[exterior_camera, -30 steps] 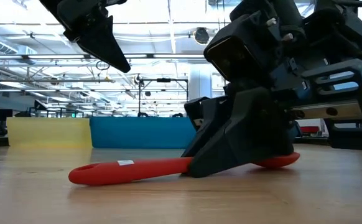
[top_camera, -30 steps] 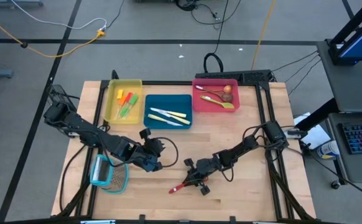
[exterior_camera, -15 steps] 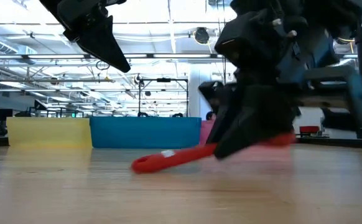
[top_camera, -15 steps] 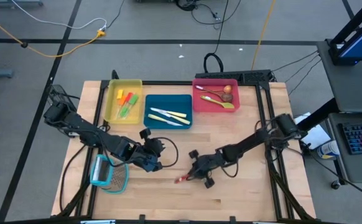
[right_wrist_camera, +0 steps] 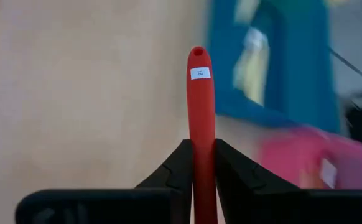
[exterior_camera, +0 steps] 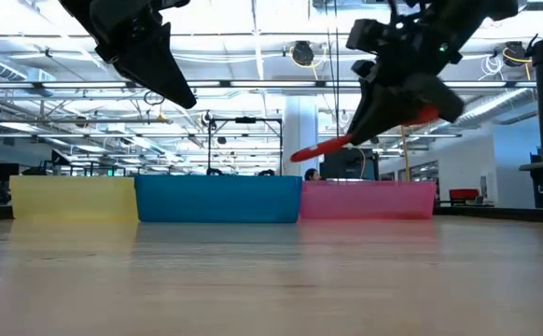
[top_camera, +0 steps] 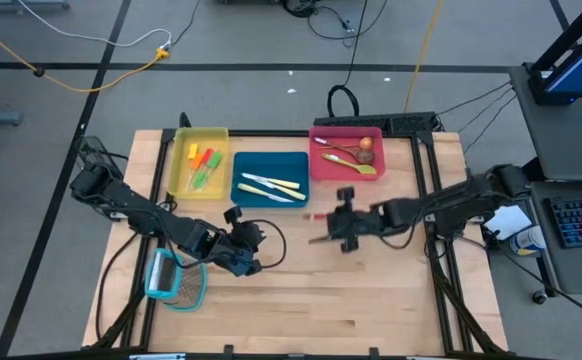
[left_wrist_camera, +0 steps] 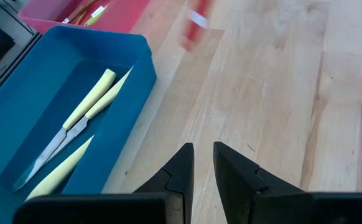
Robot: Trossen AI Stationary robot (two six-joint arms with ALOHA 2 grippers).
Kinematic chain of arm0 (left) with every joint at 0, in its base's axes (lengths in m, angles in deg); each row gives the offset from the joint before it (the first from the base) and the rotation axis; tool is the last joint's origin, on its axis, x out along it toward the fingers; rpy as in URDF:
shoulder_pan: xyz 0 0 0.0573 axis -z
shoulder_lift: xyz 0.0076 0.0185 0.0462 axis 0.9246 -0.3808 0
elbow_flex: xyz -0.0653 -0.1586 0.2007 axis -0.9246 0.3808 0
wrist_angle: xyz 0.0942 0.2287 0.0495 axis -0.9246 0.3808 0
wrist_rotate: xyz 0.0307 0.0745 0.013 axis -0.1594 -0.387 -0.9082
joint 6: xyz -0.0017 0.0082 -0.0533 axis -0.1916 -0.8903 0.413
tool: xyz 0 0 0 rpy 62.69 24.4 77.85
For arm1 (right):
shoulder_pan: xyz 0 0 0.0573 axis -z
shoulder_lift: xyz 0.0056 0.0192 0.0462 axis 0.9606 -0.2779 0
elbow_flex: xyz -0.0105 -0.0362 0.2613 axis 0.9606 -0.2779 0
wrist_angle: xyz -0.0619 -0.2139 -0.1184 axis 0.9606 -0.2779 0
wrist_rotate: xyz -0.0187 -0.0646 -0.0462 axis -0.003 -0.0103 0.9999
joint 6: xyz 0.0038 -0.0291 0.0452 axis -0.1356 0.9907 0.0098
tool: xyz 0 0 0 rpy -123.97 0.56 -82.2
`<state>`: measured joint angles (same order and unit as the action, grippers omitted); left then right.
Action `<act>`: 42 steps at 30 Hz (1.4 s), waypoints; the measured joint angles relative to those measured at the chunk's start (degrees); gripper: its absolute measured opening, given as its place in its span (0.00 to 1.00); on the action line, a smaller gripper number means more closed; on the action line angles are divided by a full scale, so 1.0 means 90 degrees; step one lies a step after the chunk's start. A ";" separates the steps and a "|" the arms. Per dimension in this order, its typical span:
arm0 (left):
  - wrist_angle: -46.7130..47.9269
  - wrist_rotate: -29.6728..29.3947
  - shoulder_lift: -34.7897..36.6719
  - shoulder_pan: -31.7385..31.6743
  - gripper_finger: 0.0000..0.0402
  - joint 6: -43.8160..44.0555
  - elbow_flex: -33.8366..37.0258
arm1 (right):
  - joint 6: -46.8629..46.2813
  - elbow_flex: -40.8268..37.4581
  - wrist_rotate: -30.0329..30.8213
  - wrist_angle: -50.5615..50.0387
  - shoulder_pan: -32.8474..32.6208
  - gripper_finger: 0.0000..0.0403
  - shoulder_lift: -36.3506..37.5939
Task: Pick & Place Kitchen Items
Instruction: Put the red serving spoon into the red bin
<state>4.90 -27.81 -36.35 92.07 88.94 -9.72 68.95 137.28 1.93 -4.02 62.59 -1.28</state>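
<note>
**Red spoon aloft in right gripper, between blue and red trays**

Right gripper [top_camera: 343,233]: fingers clamped tight on the red spoon [right_wrist_camera: 198,106], handle pinched between both dark pads, a small white label near the hole at its free end. Raised clear of the table [top_camera: 371,300], hanging above bare wood just in front of the gap between the blue tray [top_camera: 269,162] and the red tray [top_camera: 317,170]. Spoon tilted in the low view, handle end pointing down and towards the blue tray, bowl end hidden behind the fingers.

Left gripper [left_wrist_camera: 203,163]: nothing held, fingers parted by only a narrow gap, hovering above bare wood near the front corner of the blue tray. Seen from overhead near the table's middle-left, just beside the light-blue-framed grater [top_camera: 176,282] lying flat on the wood.

Inside the blue tray: three cream-handled knives [left_wrist_camera: 81,134], side by side, blades not all towards the same end. Inside the yellow tray [top_camera: 183,185]: small spatulas [top_camera: 203,166] in red, orange and green, lying close together. Inside the red tray: several spoons [top_camera: 349,156], among them green and wooden ones. All three trays in a row along the far edge of the table, yellow to the left, blue in the middle, red to the right.
</note>
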 joint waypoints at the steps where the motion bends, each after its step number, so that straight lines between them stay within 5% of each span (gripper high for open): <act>1: 0.0000 0.0000 0.0000 -0.0001 0.17 -0.0001 0.0000 | 0.0001 0.0000 0.0139 -0.0151 0.0147 0.10 0.0129; 20: -0.0052 -0.0027 0.0000 0.0007 0.17 0.0527 0.0000 | 0.0622 0.0017 0.0104 -0.0410 0.4352 0.10 0.0296; 31: -0.0062 -0.0027 0.0000 0.0007 0.17 0.0642 0.0000 | 0.1276 0.0013 -0.0608 0.0426 0.4618 0.10 -0.0986; 42: -0.0029 -0.0015 -0.0002 0.0007 0.17 0.0474 0.0000 | 0.1232 0.0024 -0.2269 0.2012 0.4825 0.13 -0.1529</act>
<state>4.64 -27.95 -36.37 92.13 93.21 -9.72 80.04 137.50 -18.49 14.09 106.01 -15.04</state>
